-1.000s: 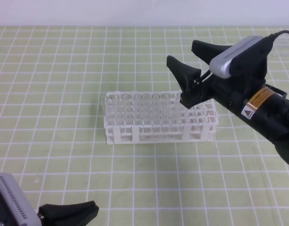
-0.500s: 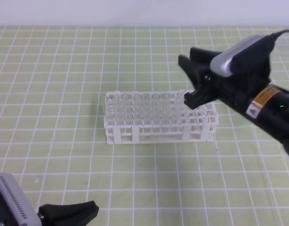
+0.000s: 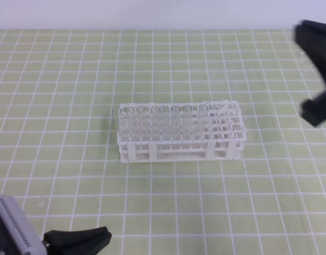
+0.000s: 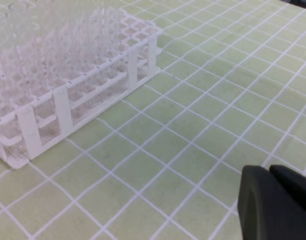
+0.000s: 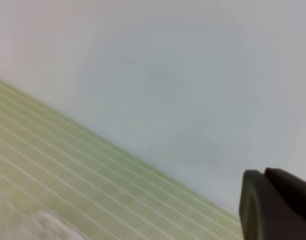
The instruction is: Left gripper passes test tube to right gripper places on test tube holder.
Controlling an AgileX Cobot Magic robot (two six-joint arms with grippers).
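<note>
At the lower left of the exterior high view we find the left gripper (image 3: 93,238), its jaws open and only one black pointed jaw in view, projecting from a light grey slotted block (image 3: 11,228) at the frame's corner. It lies low over the green gridded mat (image 3: 168,202), well apart from the rack. In the left wrist view we see one of the same jaws (image 4: 277,205) at the lower right, the other out of view, and the rack's near corner at upper left.

At the centre we find the test tube holder (image 3: 226,141), a white two-tier lattice standing upright on the mat. A row of clear tubes stands upright in its front holes, filling the left and middle part; the test tube (image 3: 203,125) at the right end of that row stands seated in the holder, free of both grippers. The holes to its right appear unfilled.

At the far right edge we see the right gripper (image 3: 318,74) as blurred black shapes, well apart from the holder and holding nothing; two dark parts stand separated, so we read the jaws as spread. In the right wrist view a dark jaw tip (image 5: 275,205) shows at lower right against a pale wall (image 5: 167,75).
</note>
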